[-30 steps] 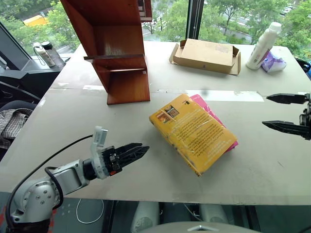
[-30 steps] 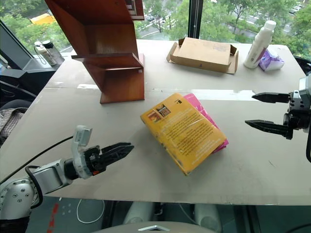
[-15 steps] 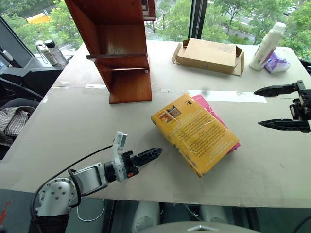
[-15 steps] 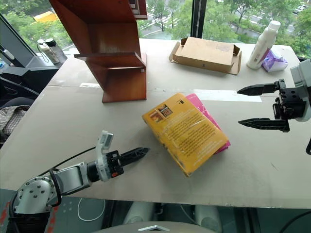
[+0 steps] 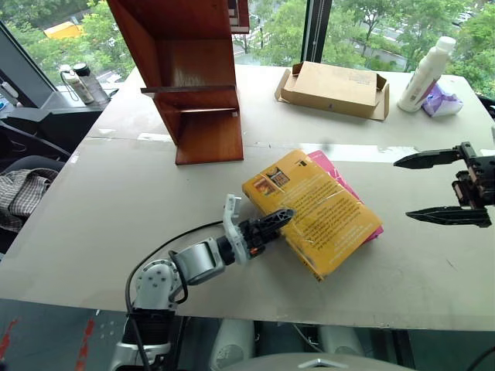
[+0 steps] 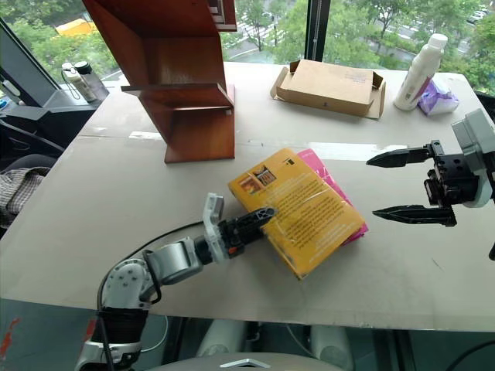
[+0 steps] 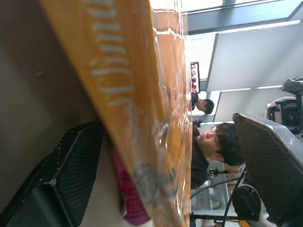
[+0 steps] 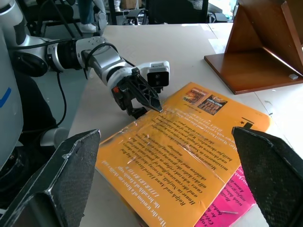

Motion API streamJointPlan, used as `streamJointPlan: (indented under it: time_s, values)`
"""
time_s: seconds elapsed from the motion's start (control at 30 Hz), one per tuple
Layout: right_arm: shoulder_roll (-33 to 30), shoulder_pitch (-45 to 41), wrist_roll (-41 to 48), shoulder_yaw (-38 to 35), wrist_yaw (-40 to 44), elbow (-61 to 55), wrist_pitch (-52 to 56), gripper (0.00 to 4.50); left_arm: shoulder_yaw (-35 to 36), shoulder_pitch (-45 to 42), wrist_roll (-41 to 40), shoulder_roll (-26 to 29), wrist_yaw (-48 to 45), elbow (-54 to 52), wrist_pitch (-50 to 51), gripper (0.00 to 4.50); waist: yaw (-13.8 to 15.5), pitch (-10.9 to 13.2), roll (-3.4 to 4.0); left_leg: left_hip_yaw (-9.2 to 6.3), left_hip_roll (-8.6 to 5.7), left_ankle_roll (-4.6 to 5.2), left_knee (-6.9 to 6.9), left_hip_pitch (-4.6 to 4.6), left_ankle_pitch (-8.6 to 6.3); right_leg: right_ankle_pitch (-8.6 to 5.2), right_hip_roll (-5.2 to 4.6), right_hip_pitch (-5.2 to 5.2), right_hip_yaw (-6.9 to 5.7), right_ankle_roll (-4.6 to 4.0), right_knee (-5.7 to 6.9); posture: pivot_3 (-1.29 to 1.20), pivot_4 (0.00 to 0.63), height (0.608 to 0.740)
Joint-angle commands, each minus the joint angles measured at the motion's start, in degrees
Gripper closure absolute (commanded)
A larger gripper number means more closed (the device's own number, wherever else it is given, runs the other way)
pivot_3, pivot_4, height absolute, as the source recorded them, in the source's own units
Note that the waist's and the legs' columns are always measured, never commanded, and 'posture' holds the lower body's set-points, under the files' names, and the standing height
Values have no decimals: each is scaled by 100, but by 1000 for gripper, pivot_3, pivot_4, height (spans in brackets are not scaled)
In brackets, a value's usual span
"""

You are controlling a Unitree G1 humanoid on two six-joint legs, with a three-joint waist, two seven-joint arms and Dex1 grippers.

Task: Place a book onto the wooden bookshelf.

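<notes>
The book (image 5: 317,212), yellow and plastic-wrapped, lies flat on the table on top of a pink book (image 5: 337,178). My left gripper (image 5: 277,222) is level at the yellow book's near-left edge. It is open, and in the left wrist view that edge runs between its fingers (image 7: 71,179). The right gripper (image 5: 402,190) hovers open to the right of the books, pointing at them and clear of them. Its wrist view shows the book's cover (image 8: 180,156). The wooden bookshelf (image 5: 197,85) stands at the back left of the table.
An open cardboard box (image 5: 332,86) lies at the back. A white bottle (image 5: 424,62) and a purple pouch (image 5: 439,100) stand at the back right. Two small bottles (image 5: 73,81) sit on a ledge at the far left. The left wrist view shows people (image 7: 213,142) off to my right.
My left gripper has swung right and forward across the table, rolling as it went, until its fingers reached the yellow book's edge. The right gripper has drifted slightly towards the books.
</notes>
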Motion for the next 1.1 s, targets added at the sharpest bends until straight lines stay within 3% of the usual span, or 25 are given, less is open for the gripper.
streamJointPlan:
  time_s: [0.03, 0.23, 0.27, 0.37, 0.5, 0.67, 0.73, 0.83, 0.97, 1.1]
  values:
    - [-149, -22, 184, -338, 56, -189, 115, 0, -73, 3, 117, -131, -172, 0, 81, 1547, 0, 0, 1, 0, 0, 0, 1, 0, 0, 0, 2, 0, 1, 0, 0, 0, 150, 733]
    - [-86, -18, 176, -345, -28, -203, 138, 0, 90, 126, 251, -181, -431, -184, 49, 4049, 5, -1, 0, -1, 0, 0, 2, 0, 0, 0, 6, 1, 1, 1, -1, 0, 150, 733]
    - [-47, -11, 182, -339, -63, -217, 132, 0, 151, 148, 287, -148, -508, -258, 16, 4290, 2, 0, 0, 0, 0, 0, 2, 0, 0, 0, 6, 1, 2, 1, -1, 0, 150, 733]
    - [62, -30, 167, -293, -161, -226, 92, 0, 372, 228, 403, 15, -744, -536, -91, 4327, -15, 1, -2, 0, 3, 0, 1, 0, -1, 0, 8, -1, 3, 1, -2, 0, 150, 733]
    - [240, -140, 28, -198, -210, -20, -56, 0, 780, 415, 704, 708, -1373, -1331, -177, 4327, -18, 3, -2, -2, 12, -2, -3, 0, -1, 0, 18, -7, 3, -1, 0, 0, 150, 733]
    - [609, -323, -175, -58, -305, 267, -319, 0, 1319, 477, 1644, 2148, -2505, -2257, -449, 4327, -15, 15, -16, -2, 13, -4, -3, -3, -1, 1, 17, -9, -2, -4, -5, 0, 150, 733]
    - [752, -381, -274, -73, -379, 411, -452, 0, 1421, 507, 2461, 2882, -3207, -2651, -850, 4327, -15, 22, -30, 0, 12, -5, -4, -6, -2, 1, 13, -10, -3, -4, -13, 0, 150, 733]
    - [903, -486, -366, -132, -526, 622, -595, 0, 1514, 563, 3317, 3534, -3926, -2926, -1449, 4327, 0, 17, -15, 5, 5, -29, -11, -16, -16, 4, -1, -15, -12, -7, -41, 0, 150, 733]
    - [1308, -895, -347, -554, -1230, 1242, -902, 0, 2004, -198, 4378, 4537, -4241, -3205, -2134, 4327, -14, 27, -34, -15, 6, -46, -3, -74, -4, 8, -5, -50, -27, -9, -45, 0, 150, 733]
    - [1577, -1150, -159, -968, -1640, 1624, -1007, 0, 1677, -1340, 5590, 5416, -4321, -2990, -2722, 4327, 13, 34, -18, -13, 4, -27, -8, -79, 13, 10, 23, -57, -43, -13, -45, 0, 150, 733]
